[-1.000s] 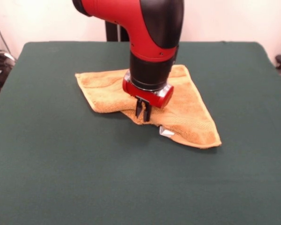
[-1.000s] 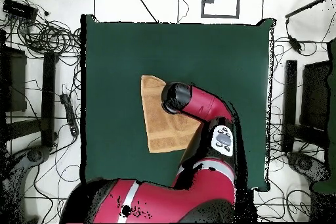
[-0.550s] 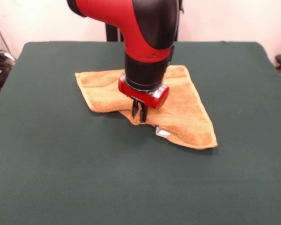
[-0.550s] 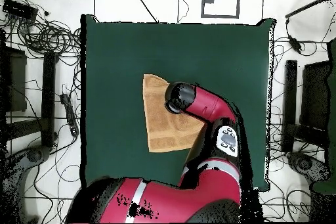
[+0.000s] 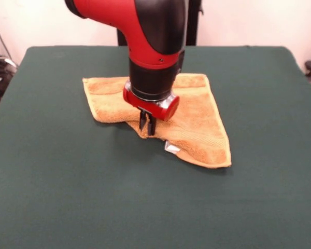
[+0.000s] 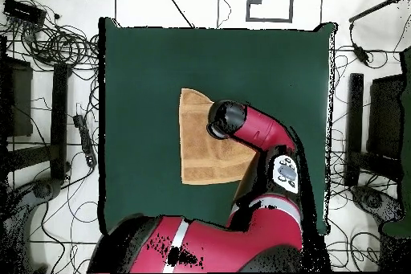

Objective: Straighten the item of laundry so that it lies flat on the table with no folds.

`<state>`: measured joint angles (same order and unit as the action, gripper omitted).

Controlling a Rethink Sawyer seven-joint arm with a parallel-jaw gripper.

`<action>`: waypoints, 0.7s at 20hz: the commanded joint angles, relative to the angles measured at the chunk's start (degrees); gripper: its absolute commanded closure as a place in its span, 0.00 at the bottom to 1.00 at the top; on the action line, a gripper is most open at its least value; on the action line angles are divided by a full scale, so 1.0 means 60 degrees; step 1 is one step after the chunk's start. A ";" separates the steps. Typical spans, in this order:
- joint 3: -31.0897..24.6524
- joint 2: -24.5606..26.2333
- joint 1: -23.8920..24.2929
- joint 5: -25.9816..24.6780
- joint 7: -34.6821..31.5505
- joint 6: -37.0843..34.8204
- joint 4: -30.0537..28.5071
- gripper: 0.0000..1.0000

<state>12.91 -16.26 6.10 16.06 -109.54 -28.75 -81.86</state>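
Down at the near edge of the towel [image 5: 197, 122], the gripper [image 5: 147, 124] has its two dark fingers [image 5: 151, 123] drawn close together, pinched on a raised ridge of the terry cloth, so the jaws stand narrow with fabric between them. Above the fingers sits a red collar, then the black wrist and the thick red and black arm [image 5: 145, 31], which comes down from the top of the front view and hides the middle of the cloth behind it. The towel is orange-yellow and lies in a rough triangle: a long straight edge runs along the far side, one corner points toward the left, and another stretches toward the near right, where a woven border band crosses it. Just beside the gripper, at the near edge, a small white tag [image 5: 172, 147] pokes out from under a fold. The cloth is doubled over on itself and lifted slightly where it is held. From overhead, the towel [image 6: 201, 146] shows as a tall folded shape with the arm [image 6: 257, 130] reaching over its right side, the gripper itself hidden beneath the wrist. It rests near the middle of the dark green table [image 5: 67, 197], well apart from every edge.
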 commanded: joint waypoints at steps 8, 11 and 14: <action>-0.0723 0.0162 -0.0099 -0.0363 -0.0871 0.0017 0.0069 1.00; -0.0556 0.0110 -0.0238 -0.0283 -0.1108 -0.0120 0.0094 1.00; -0.0380 0.0101 -0.0376 -0.0220 -0.1317 -0.0271 0.0174 1.00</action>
<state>13.20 -16.26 5.87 16.05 -109.54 -28.75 -81.75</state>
